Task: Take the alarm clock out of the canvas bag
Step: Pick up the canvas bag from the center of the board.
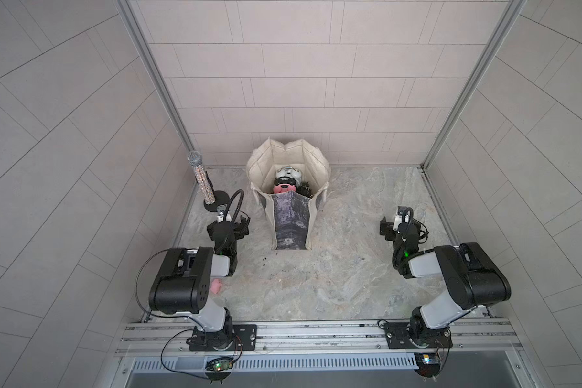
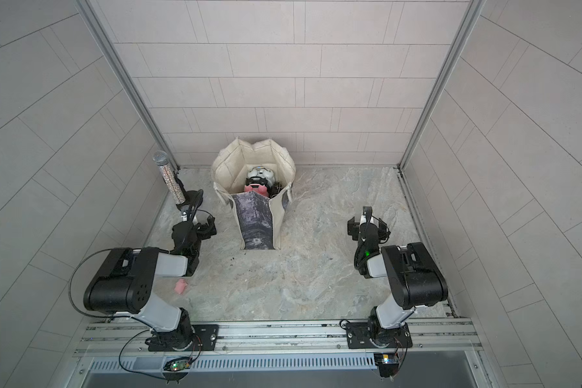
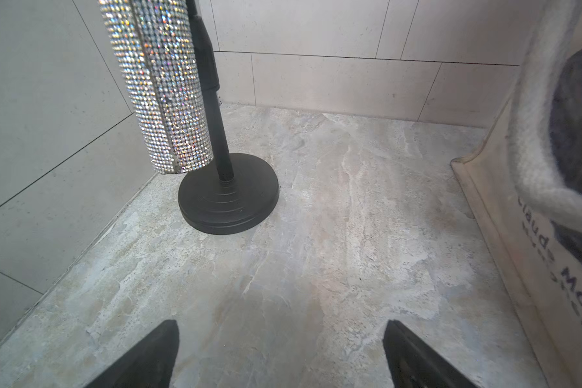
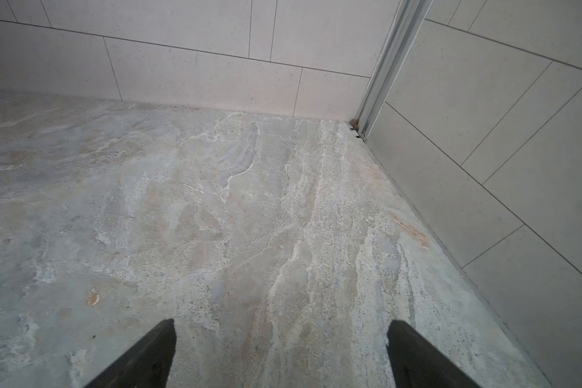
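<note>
Cream cloth with a dark grey-purple print makes up the canvas bag [image 1: 291,223], which stands open-mouthed at 12 o'clock on the marbled tabletop [image 1: 333,268], its back close to the tiled wall. Down in its mouth lie a white-and-black rounded thing [image 1: 287,173], a pink thing [image 1: 282,189] and something dark [image 1: 304,188], crowded together. The alarm clock is among these inside the bag, but the top views do not settle which one it is. The left claw [image 3: 281,336] hangs low over bare tabletop at about 8 o'clock from the bag, fingers [image 3: 155,356] spread wide and holding nothing. The bag's printed side is just beside it. A glittery microphone [image 3: 158,84] on a black round stand [image 3: 229,198] stands at 10 o'clock, near the left wall. The right claw [image 4: 281,336] hangs at about 4 o'clock from the bag, well apart from it, also spread and empty. A small pink lump [image 1: 216,285] lies on the tabletop at 7 o'clock, by the left arm
</note>
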Motion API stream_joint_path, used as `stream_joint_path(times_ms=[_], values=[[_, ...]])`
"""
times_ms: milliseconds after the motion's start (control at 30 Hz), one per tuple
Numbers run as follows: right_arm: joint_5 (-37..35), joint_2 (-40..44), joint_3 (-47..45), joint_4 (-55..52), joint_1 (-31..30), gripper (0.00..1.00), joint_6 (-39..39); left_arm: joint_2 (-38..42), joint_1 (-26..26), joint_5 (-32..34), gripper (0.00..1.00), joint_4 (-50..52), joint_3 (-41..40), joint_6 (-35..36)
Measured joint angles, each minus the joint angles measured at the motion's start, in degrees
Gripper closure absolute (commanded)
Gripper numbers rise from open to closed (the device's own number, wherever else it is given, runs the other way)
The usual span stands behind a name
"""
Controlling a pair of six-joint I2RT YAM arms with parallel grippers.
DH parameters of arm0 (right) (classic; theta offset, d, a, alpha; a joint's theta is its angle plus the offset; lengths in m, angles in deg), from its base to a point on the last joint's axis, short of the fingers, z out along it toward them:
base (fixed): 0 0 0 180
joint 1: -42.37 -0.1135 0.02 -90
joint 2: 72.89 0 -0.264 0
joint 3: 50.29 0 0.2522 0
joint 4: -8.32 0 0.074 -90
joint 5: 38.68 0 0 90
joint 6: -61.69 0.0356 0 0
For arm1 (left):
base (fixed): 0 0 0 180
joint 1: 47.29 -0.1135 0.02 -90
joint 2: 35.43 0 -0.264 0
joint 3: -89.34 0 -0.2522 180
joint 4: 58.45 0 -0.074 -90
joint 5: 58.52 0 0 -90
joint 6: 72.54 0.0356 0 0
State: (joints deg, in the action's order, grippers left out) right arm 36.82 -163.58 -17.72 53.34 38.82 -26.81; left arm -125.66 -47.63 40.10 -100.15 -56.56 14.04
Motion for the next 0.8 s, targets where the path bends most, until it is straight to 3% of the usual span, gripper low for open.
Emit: stream_joint_path(times_ms=[800], values=[[-0.63,0.0,0.37,-1.22,-0.2,0.0,0.02,0.0,0.0,-0.02,0.0,0.11,0.0,0.0]])
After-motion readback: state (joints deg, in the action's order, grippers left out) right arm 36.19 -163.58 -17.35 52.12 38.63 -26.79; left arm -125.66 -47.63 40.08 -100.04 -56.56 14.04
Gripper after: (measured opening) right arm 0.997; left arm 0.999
